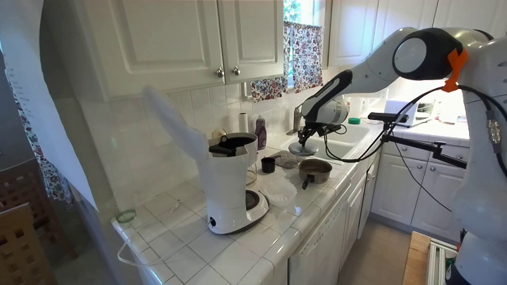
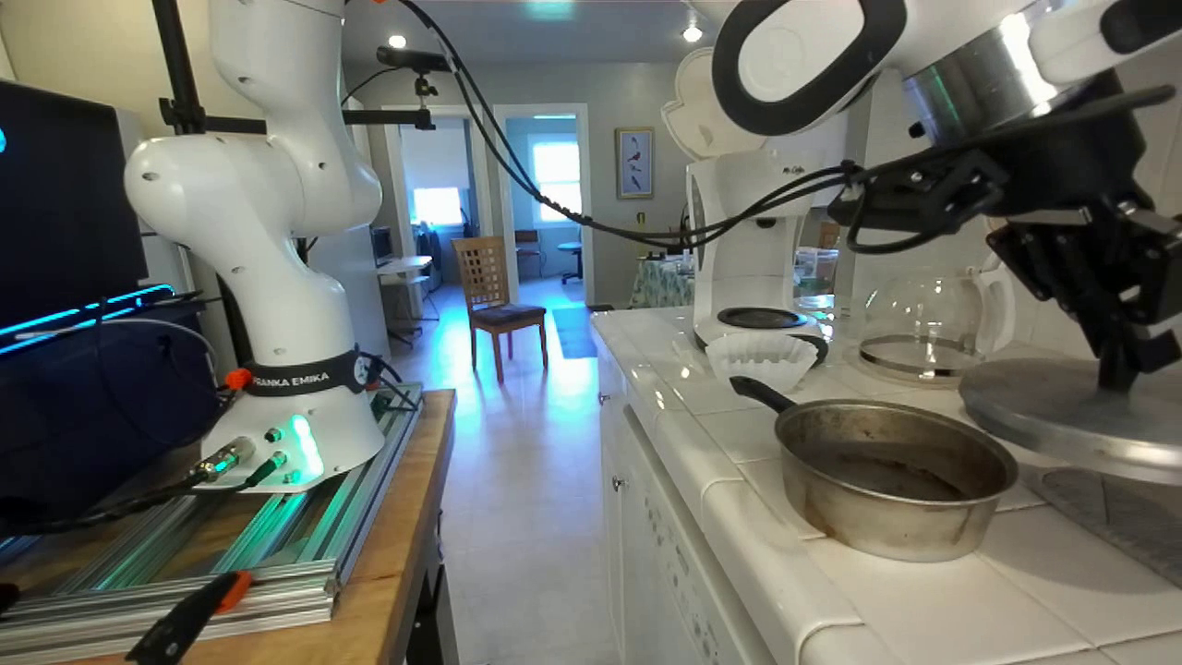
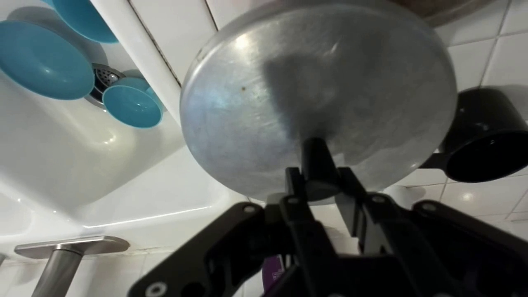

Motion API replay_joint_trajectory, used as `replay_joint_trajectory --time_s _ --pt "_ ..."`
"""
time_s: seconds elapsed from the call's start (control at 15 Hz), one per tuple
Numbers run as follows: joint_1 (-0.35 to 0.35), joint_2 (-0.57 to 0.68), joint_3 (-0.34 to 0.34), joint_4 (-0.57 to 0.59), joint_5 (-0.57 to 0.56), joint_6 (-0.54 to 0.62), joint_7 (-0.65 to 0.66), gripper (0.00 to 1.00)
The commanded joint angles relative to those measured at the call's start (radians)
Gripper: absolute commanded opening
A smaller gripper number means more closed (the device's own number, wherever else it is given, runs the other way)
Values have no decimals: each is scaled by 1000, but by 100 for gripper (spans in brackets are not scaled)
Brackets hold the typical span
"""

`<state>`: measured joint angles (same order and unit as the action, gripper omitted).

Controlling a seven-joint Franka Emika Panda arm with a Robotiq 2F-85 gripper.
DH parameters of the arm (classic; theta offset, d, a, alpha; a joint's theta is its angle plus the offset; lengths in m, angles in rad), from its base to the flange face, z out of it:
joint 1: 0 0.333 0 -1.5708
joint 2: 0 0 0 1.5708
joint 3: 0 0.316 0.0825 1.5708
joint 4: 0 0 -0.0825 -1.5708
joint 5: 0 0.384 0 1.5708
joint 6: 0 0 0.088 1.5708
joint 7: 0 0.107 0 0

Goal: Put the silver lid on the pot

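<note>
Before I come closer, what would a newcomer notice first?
Probably the large white robot arm arched over the tiled counter, its pincer shut on the black knob of a silver lid. The lid hangs near an uncovered pot on that counter. Bright blue dishes stand out in the white sink.

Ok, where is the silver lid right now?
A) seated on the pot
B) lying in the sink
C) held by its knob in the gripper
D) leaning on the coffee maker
C: the gripper is shut on the black knob of the silver lid, and in an exterior view the pot stands uncovered.
</note>
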<state>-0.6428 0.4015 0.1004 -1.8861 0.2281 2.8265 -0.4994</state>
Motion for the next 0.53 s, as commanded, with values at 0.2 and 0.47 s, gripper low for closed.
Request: replay_joint_trajectory --time_s 0.2,0.47 --pt "53 -131 -25 -188 38 71 25 6" --pt "24 -179 12 -254 41 72 29 6"
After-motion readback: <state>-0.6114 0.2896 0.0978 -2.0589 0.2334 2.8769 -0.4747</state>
